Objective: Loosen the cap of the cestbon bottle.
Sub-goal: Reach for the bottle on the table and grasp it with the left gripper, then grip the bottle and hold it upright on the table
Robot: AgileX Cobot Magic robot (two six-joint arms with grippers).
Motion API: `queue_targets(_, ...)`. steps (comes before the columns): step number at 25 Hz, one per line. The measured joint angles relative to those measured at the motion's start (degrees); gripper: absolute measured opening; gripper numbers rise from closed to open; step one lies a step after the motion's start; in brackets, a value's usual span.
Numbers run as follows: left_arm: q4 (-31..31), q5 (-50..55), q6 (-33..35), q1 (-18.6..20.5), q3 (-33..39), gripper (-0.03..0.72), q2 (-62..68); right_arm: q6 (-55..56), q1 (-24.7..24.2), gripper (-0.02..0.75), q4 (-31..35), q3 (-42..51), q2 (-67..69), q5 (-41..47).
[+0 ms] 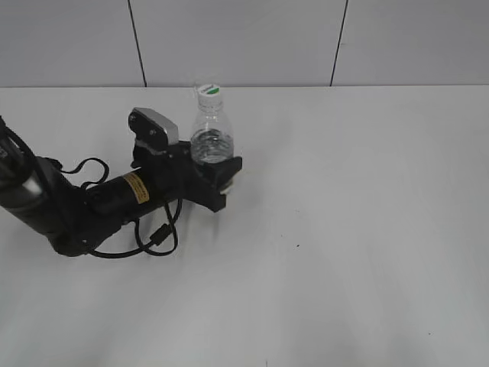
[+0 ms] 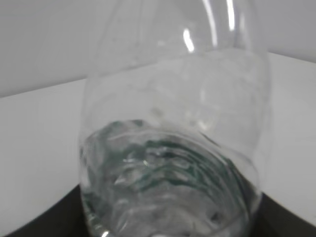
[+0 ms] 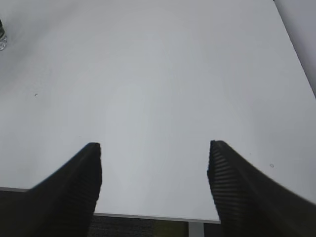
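The cestbon bottle [image 1: 212,136] is held at a slight tilt just over the white table, clear, with its white cap [image 1: 208,90] with a green mark on top. My left gripper [image 1: 218,172] is shut on the bottle's lower body. In the left wrist view the bottle [image 2: 173,148] fills the frame, its water showing greenish through the plastic; the cap is out of view there. My right gripper [image 3: 154,148] is open and empty above the table's near edge; it is out of the exterior view. A sliver of the bottle shows at the far left of the right wrist view [image 3: 2,37].
The white table [image 1: 344,229] stretches to the right and front of the bottle. A grey panelled wall [image 1: 244,38] stands behind. The left arm and its black cable [image 1: 145,237] lie across the table's left side. The table's front edge [image 3: 148,216] shows below the right gripper.
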Motion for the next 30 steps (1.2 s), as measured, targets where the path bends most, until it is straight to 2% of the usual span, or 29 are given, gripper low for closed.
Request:
queue_targets(6, 20.43, 1.29, 0.0, -0.06, 0.75, 0.402, -4.04, 0.0, 0.0, 0.516, 0.0, 0.0, 0.0, 0.0)
queue_targets(10, 27.79, 1.09, -2.39, -0.44, 0.93, 0.402, -4.24, 0.0, 0.0, 0.516, 0.0, 0.0, 0.0, 0.0)
queue_targets(12, 27.94, 1.23, -3.02, -0.58, 1.12, 0.402, -4.06, 0.0, 0.0, 0.516, 0.0, 0.0, 0.0, 0.0)
queue_targets(17, 23.5, 1.22, -4.31, -0.69, 1.12, 0.402, -3.14, 0.0, 0.0, 0.516, 0.0, 0.0, 0.0, 0.0)
queue_targets(30, 22.18, -1.48, -4.93, -0.69, 0.89, 0.402, -0.8, 0.0, 0.0, 0.516, 0.0, 0.0, 0.0, 0.0)
